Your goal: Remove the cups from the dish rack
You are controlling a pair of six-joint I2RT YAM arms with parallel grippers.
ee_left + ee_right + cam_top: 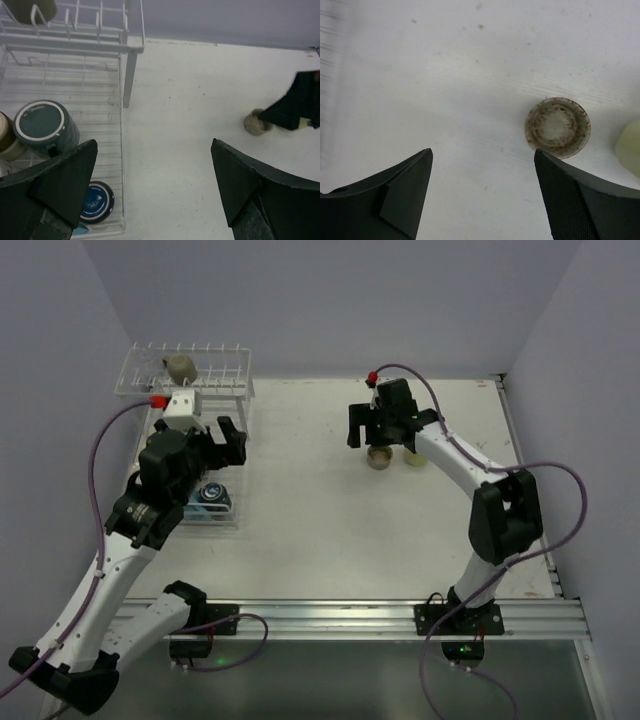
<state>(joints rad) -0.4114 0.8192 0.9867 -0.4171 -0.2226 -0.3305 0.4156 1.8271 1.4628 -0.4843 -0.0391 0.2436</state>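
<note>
- Dish rack (225,370) sits at 10 o'clock on the surface (300,500), a tan cup (180,367) on its upper shelf.
- Left end effector (155,185) gapes wide, empty. Its wrist view alone shows a dark grey mug (42,125) in the lower tray, near a blue cup (97,200).
- Right end effector (482,190) is spread, empty. A speckled cup (558,126) stands upright at its 1 o'clock, a pale cup (630,145) beside.

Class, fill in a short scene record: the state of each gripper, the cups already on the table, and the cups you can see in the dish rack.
Left gripper: open, empty, at the dish rack edge
Right gripper: open, empty, above the table
Cups on table: speckled tan cup, pale yellow-green cup, side by side
Cups seen in rack: dark grey mug, blue-inside cup, tan cup on upper shelf
</note>
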